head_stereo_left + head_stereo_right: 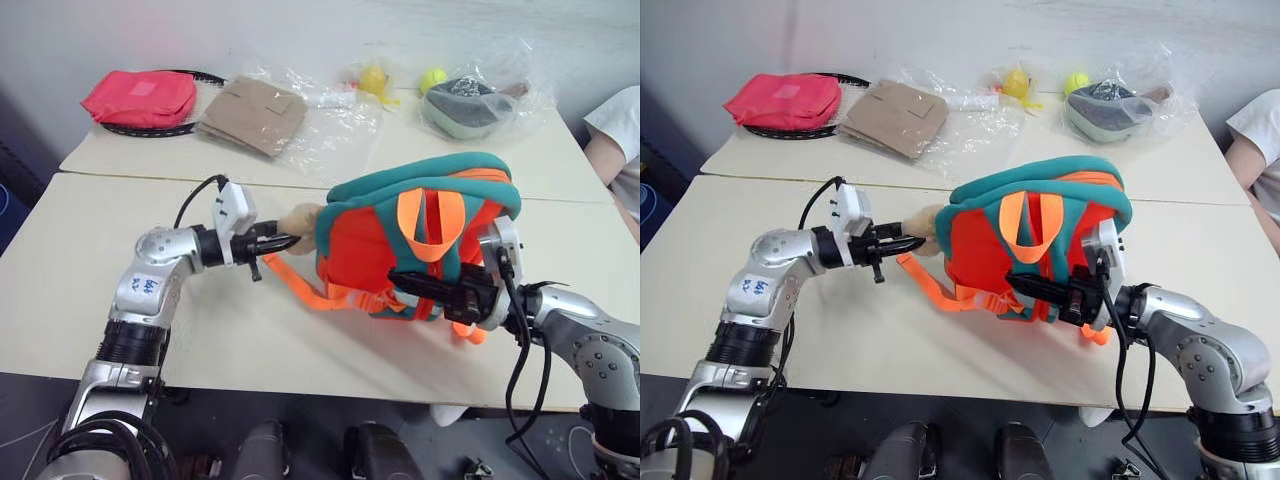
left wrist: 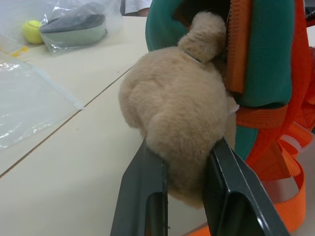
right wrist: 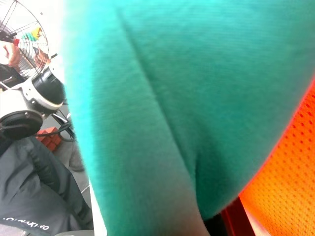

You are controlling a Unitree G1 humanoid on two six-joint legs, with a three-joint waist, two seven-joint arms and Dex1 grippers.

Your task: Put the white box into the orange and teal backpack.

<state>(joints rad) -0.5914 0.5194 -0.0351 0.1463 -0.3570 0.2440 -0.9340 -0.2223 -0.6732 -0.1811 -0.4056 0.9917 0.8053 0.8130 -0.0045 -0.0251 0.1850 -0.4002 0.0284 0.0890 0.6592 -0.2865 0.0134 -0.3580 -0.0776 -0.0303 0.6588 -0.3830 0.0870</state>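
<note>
Both grippers hold the backpack (image 1: 420, 235): left gripper (image 2: 184, 191) clamped on its plush toy (image 2: 172, 113), right gripper (image 1: 425, 285) closed on its near side. No box visible; insertion unconfirmed.

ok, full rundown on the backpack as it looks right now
The orange and teal backpack is soft orange fabric with teal trim, an orange webbing loop and loose orange straps trailing onto the table. It is held up between both arms: the left gripper is shut on its tan plush toy, the right gripper grips its strap side.
</note>
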